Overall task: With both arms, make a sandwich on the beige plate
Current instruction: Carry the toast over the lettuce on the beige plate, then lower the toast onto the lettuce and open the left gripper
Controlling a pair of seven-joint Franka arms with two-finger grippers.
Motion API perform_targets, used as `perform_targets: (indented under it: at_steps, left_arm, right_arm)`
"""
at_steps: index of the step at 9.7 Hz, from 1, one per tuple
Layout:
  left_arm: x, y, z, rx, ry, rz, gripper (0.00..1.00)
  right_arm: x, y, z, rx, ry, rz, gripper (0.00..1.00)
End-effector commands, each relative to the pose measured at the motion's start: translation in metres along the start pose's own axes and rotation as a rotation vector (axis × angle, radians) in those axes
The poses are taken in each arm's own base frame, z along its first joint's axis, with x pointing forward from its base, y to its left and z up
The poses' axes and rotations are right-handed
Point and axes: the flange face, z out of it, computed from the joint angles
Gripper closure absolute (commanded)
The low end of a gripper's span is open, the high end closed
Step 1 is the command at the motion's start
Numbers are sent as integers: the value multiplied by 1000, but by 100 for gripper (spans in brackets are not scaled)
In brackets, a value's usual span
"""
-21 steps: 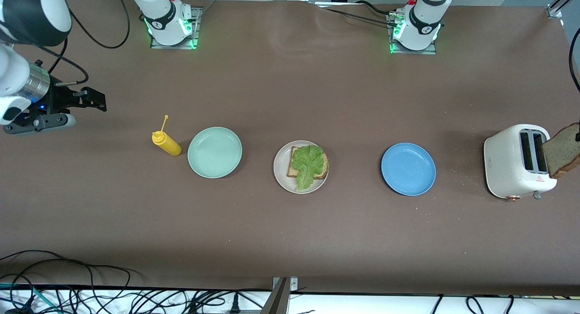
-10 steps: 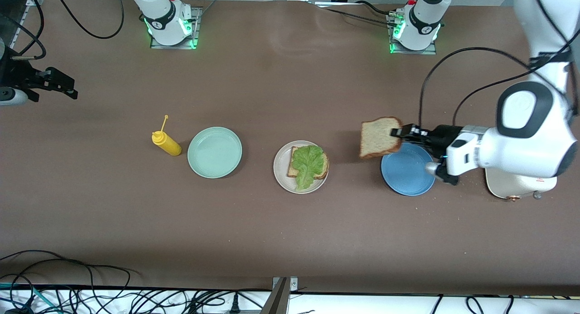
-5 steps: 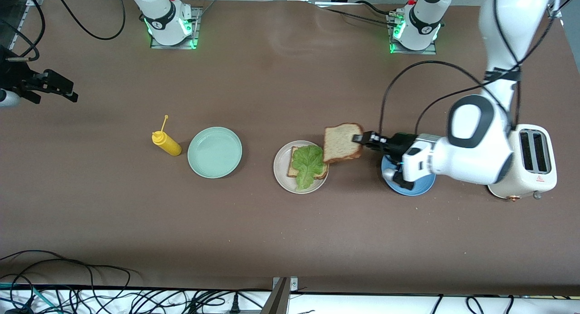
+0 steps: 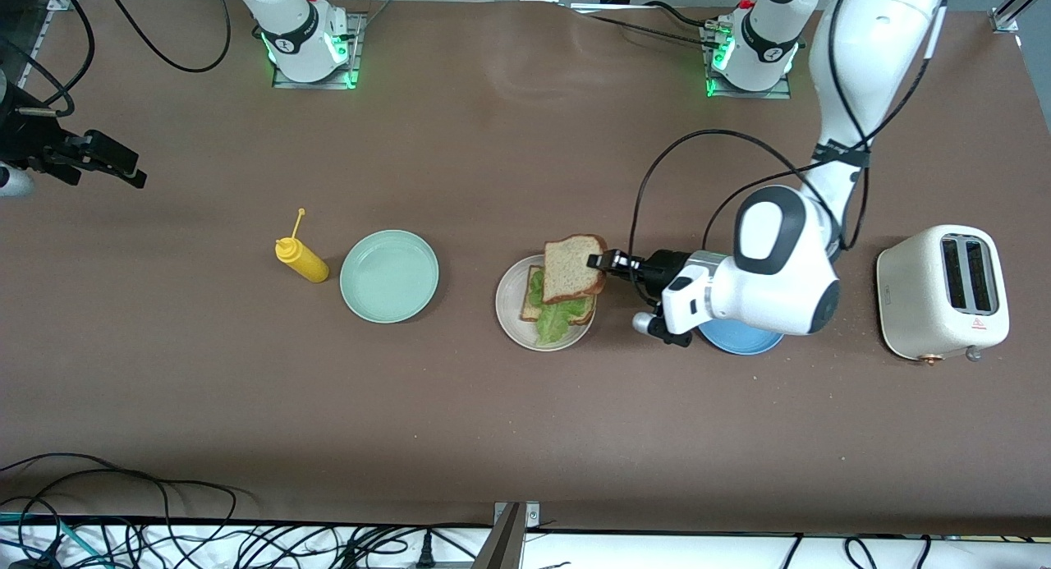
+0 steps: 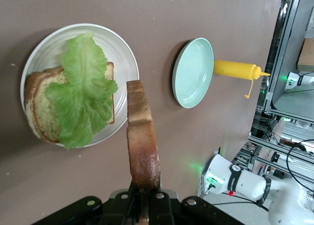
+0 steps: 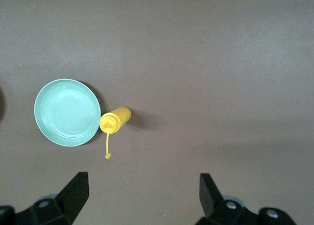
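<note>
On the round, shallow beige plate (image 4: 511, 323), at mid-bench, we see a square slice of brown-crusted toasted bread (image 5: 44, 114) lying flat with a ruffled green lettuce leaf (image 5: 81, 90) on it. A second toasted slice (image 4: 573, 268) hangs over the plate's farther part, overlapping the lettuce in the front view; the left wrist view shows it edge-on and clear of the leaf. The left hand (image 4: 606, 263) pinches this slice by one edge.

We judge the step in hand to be the capping of the sandwich, the last layer. The next move calls for centring the slice over the lower one, levelling it, lowering it onto the lettuce, then releasing.

The right hand (image 6: 142, 195) waits with fingers spread over the right arm's end of the bench, above a yellow squeeze bottle (image 4: 300, 259) and a mint-green plate (image 4: 389, 276). A blue plate (image 4: 743, 339) lies partly under the left arm, a white two-slot toaster (image 4: 941, 292) toward that arm's end.
</note>
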Motion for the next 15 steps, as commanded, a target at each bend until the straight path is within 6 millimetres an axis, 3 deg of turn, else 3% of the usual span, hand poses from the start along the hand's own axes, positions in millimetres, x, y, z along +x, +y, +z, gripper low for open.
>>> perform_targets:
  at_steps: [1,3,7,9,12,13,14,15]
  left_arm:
    - [12,0,20,-27,44,-23,100]
    - [17,0,40,-43,63,-37,100]
    - [24,-18,53,-42,80,-63,100]
    - [28,-25,76,-15,108,-72,100]
    - [29,-35,78,-2,109,-82,100]
    - [29,-42,75,5,112,-81,83]
    - [29,-44,73,39,107,-61,22]
    - [29,-47,68,65,105,-56,0]
  right_arm:
    - [11,-3,-12,-9,13,-7,0]
    - [12,-2,-13,-15,15,-10,0]
    - [13,-8,-11,-15,10,-20,0]
    - [12,-11,-11,-15,11,-27,0]
    - [11,-11,-13,-17,-1,-25,0]
    - [12,-12,-12,-15,-2,-27,0]
    - [12,-11,-12,-17,-4,-27,0]
    - [12,-10,-11,-15,-5,-24,0]
